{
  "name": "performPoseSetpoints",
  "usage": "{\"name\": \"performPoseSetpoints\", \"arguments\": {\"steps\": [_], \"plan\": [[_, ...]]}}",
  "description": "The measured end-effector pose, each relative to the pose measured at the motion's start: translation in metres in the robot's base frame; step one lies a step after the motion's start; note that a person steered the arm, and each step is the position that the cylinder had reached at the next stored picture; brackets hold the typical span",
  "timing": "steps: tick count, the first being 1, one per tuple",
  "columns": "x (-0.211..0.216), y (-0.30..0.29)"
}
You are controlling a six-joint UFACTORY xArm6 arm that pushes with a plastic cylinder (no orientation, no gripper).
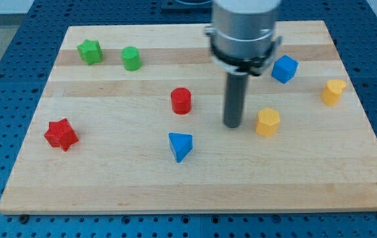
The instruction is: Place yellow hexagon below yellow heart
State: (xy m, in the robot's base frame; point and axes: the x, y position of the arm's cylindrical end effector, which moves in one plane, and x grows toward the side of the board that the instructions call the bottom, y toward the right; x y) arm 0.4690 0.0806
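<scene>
The yellow hexagon [267, 122] stands on the wooden board [109, 178], right of centre. The yellow heart [333, 91] stands near the board's right edge, up and to the right of the hexagon. My tip [233, 125] rests on the board just left of the yellow hexagon, a small gap apart from it. The arm's grey body hangs above it at the view's top.
A blue cube [284, 69] is above the hexagon. A red cylinder [181, 100] and a blue triangle [180, 146] lie left of my tip. A red star [61, 134] is at the left; a green star [90, 51] and a green cylinder [131, 58] are at the upper left.
</scene>
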Motion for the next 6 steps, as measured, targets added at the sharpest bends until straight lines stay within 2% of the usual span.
{"name": "performPoseSetpoints", "arguments": {"steps": [1, 2, 3, 4, 6], "plan": [[-0.004, 0.058], [-0.003, 0.033], [0.022, -0.022], [0.037, 0.004], [0.008, 0.135]]}}
